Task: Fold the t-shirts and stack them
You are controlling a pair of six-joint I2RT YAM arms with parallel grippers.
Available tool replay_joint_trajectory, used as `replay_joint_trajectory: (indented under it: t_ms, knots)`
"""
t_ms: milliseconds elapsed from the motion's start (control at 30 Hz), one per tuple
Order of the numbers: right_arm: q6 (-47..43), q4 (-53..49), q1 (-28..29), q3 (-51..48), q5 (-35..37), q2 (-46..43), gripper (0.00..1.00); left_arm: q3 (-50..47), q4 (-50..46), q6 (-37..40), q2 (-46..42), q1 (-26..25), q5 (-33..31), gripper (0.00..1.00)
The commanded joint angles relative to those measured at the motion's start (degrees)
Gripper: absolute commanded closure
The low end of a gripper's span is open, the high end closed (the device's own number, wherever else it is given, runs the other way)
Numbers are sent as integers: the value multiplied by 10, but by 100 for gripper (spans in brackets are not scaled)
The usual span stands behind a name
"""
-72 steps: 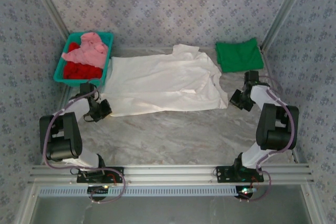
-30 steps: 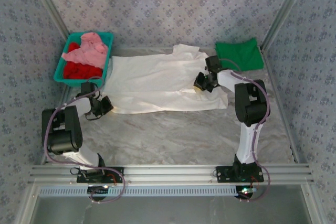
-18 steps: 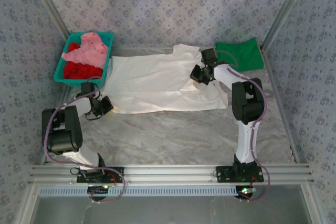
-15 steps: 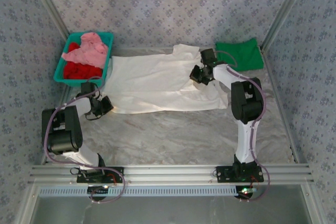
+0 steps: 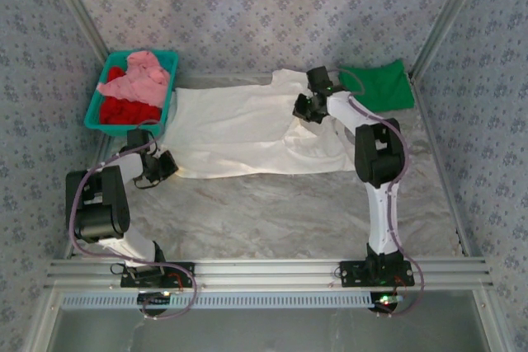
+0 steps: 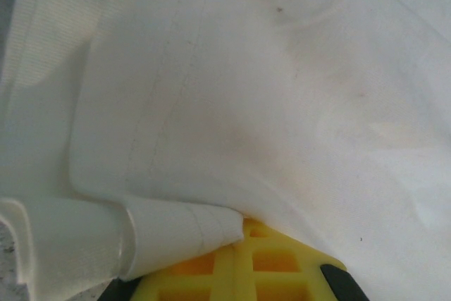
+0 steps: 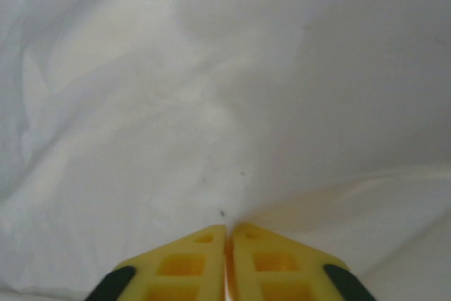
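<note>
Cream-white shirt (image 5: 239, 133) spread flat, far-ctr of table (image 5: 272, 212). Green shirt (image 5: 384, 86) folded, far-R corner. Teal basket (image 5: 92, 113) far-L w/ pink shirt (image 5: 136, 80) atop red shirt (image 5: 124, 111). L gripper (image 5: 167, 162) clenched on cream-white shirt's near-L hem. R gripper (image 5: 304, 109) pinches cloth nr collar.

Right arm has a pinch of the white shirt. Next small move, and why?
Probably open the right gripper and lift off: its pinched fold already lies on the cream-white t-shirt, while the left gripper pins the near corner.

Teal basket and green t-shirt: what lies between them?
In the top view, the cream-white t-shirt lies spread between the teal basket and the green t-shirt, with the right pincer on it.
</note>
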Motion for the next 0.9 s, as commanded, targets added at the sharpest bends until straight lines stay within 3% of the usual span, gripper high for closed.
replay_joint_trajectory:
  t_ms: [0, 200, 500, 867]
  knots:
    - [-30, -81, 12, 73, -5, 38, 74, -9, -26, -1, 27, -3, -16, 98]
    - [-72, -134, 14, 99, -10, 16, 66, -10, -27, -1, 26, -3, -16, 98]
    - [-40, -42, -45, -142, 1, -146, 62, -4, -31, -1, 26, -3, -15, 98]
    - [-8, 22, -83, -182, -33, -101, 60, -3, -30, -2, 31, -10, -12, 98]
